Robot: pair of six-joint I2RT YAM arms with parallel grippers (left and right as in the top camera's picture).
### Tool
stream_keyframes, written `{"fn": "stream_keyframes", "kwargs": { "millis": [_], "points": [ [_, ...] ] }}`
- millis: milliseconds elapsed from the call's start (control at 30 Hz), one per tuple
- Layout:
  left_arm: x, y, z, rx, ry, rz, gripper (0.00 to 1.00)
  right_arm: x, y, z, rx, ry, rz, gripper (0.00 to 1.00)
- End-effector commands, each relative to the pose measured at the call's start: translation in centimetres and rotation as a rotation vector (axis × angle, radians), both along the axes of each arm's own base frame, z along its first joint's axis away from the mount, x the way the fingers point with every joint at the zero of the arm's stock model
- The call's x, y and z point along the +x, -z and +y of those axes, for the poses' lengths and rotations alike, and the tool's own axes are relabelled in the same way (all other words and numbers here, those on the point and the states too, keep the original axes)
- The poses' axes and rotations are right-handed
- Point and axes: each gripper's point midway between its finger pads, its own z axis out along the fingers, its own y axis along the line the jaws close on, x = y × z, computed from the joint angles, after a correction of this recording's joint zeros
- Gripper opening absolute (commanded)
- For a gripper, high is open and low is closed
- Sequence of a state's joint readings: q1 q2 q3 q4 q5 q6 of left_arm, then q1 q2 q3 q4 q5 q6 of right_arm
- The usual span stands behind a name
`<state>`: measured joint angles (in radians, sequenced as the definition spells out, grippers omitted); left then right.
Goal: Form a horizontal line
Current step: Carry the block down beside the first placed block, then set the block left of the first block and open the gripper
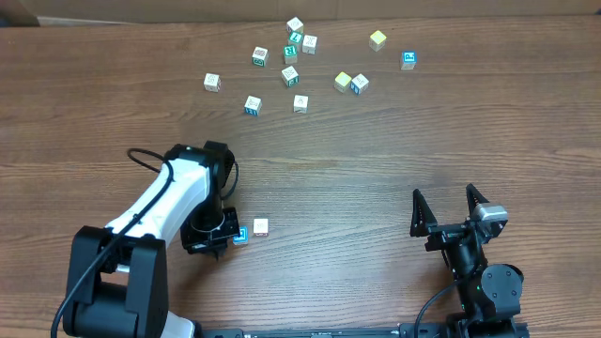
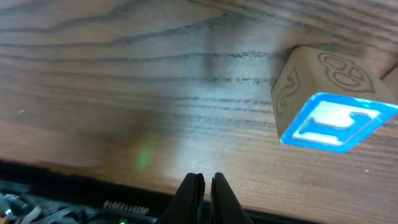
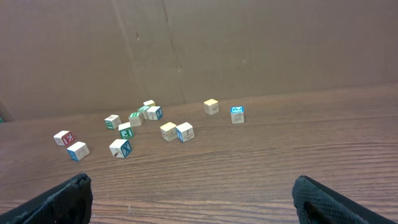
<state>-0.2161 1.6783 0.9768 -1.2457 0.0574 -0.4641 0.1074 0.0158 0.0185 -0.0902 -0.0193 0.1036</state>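
Note:
A roughly horizontal line shows in these views. A blue-faced letter cube (image 1: 240, 235) and a whitish cube (image 1: 261, 226) sit close together near the table's front left. My left gripper (image 1: 225, 242) is just left of the blue cube. In the left wrist view its jaws (image 2: 204, 182) are shut with nothing between them, and the blue-faced cube (image 2: 333, 102) lies ahead and to the right, apart from the fingertips. My right gripper (image 1: 449, 208) stands open over bare wood at the front right, its fingers (image 3: 68, 198) spread wide and holding nothing.
Several loose letter cubes lie scattered along the far side of the table, among them a green-faced one (image 1: 260, 56), a cream-yellow one (image 1: 377, 39) and a blue-faced one (image 1: 408, 59). A brown wall (image 3: 249, 43) rises behind them.

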Motion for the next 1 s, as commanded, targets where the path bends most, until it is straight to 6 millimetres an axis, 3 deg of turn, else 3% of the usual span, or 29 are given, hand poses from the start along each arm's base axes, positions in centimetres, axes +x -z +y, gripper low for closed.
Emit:
{"fn": "stream_keyframes", "kwargs": {
  "millis": [0,500,967],
  "points": [
    [-0.4,0.7,-1.1,-0.067,-0.007,0.000,0.04,0.0,0.2,0.1,-0.007,-0.002,-0.002,1.00],
    [0.5,2.0,-2.9,-0.180,-0.002,-0.056,0.04,0.0,0.2,0.1,-0.007,-0.002,-0.002,1.00],
    [1.8,2.3,-3.1,-0.188,-0.001,-0.110,0.04,0.0,0.2,0.1,-0.007,-0.002,-0.002,1.00]
  ]
}}
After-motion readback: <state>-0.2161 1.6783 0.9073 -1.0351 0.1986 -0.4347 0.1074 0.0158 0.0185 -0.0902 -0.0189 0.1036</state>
